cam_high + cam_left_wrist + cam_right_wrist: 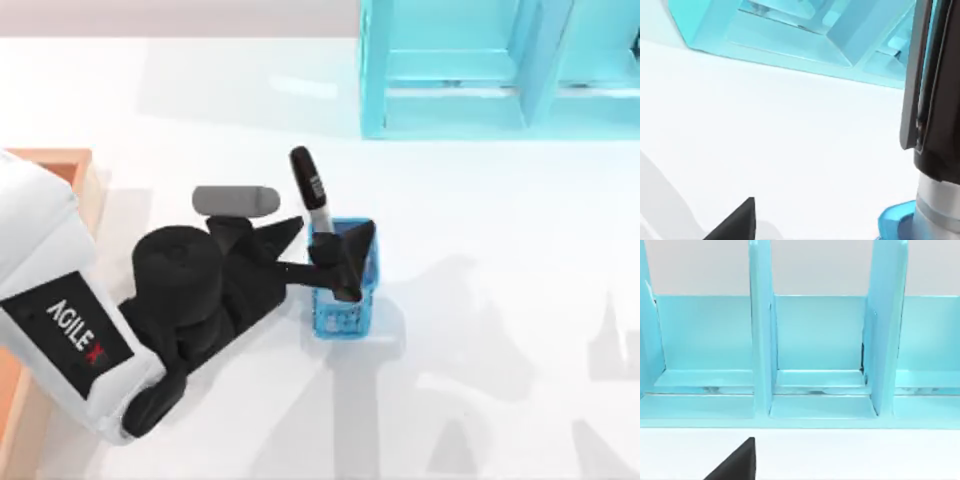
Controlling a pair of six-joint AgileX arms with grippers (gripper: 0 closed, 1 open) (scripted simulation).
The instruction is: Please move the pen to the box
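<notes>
The pen (309, 185) stands tilted in a small translucent blue cup (345, 315) near the table's middle, black cap up and silver-grey barrel going down into the cup. My left gripper (330, 255) is open at the cup's top, one finger on each side of the barrel. In the left wrist view the pen (935, 100) rises close by, apart from the one visible fingertip (740, 222), with the cup's rim (895, 220) below it. The box (55, 157) lies at the table's left edge, largely hidden under my left arm.
A big cyan shelf unit (500, 70) stands along the back right and also shows in the wrist views, as the shelf (790, 35) and the shelf (815, 340). One right fingertip (737, 462) shows facing it, well off centre. White tabletop lies between cup and box.
</notes>
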